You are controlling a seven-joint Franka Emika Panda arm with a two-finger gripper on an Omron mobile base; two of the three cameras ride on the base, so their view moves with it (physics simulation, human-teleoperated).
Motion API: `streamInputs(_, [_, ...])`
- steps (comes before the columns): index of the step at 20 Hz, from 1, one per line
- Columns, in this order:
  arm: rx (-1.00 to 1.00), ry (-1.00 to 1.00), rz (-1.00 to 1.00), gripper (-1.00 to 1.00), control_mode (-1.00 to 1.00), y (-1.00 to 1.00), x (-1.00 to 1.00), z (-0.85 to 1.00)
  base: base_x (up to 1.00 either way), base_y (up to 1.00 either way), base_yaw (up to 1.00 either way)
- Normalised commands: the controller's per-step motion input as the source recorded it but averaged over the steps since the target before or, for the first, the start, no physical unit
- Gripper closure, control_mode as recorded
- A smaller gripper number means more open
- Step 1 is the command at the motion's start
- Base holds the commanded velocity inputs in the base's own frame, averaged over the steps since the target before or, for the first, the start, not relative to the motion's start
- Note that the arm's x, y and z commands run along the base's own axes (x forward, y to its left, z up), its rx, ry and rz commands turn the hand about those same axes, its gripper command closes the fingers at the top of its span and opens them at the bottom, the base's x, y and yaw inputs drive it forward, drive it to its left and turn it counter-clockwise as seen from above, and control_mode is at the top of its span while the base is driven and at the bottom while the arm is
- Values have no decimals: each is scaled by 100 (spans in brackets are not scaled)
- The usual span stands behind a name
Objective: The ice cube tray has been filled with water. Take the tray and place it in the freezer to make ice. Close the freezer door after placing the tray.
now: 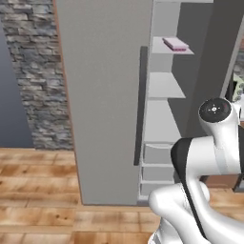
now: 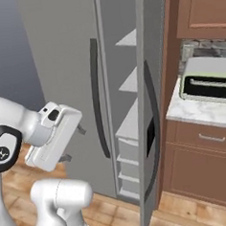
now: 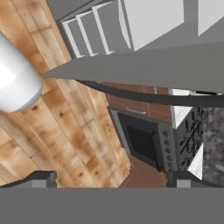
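Observation:
The ice cube tray (image 1: 175,44), small and pale pink, lies flat on an upper white shelf inside the freezer (image 1: 164,86). The freezer door (image 1: 105,95) stands wide open to the right; the closed left door has its long dark handle (image 1: 142,105) beside the shelves. From the right, the freezer door (image 2: 64,51) and the freezer (image 2: 127,85) with its shelves and drawers show again. My gripper (image 2: 74,143) hangs in front of the closed left door, low and well away from the tray, open and empty. In the hand view the gripper (image 3: 113,179) looks down past the freezer drawers (image 3: 100,26) at the floor.
The freezer door with the dark dispenser panel (image 2: 149,136) stands wide open, edge-on, right of the freezer. A toaster oven (image 2: 208,81) sits on a marble counter (image 2: 196,110) over brown cabinets. A stone wall (image 1: 33,71) stands left. A dark oven (image 3: 144,140) shows below the hand.

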Motion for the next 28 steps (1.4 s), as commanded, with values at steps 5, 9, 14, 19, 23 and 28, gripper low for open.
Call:
streamInputs(5, [0,0,0,-100,100,0,0,0,-6,0,-22])
streamInputs(9, [0,0,0,-100,100,0,0,0,0,0,-22])
streamInputs(14, [0,0,0,-100,100,0,0,0,-3,0,-24])
streamInputs(19, [0,0,0,-100,100,0,0,0,-3,0,-24])
streamInputs(23, [0,0,0,-100,100,0,0,0,0,0,-25])
streamInputs(28, [0,0,0,-100,100,0,0,0,-1,0,-24])
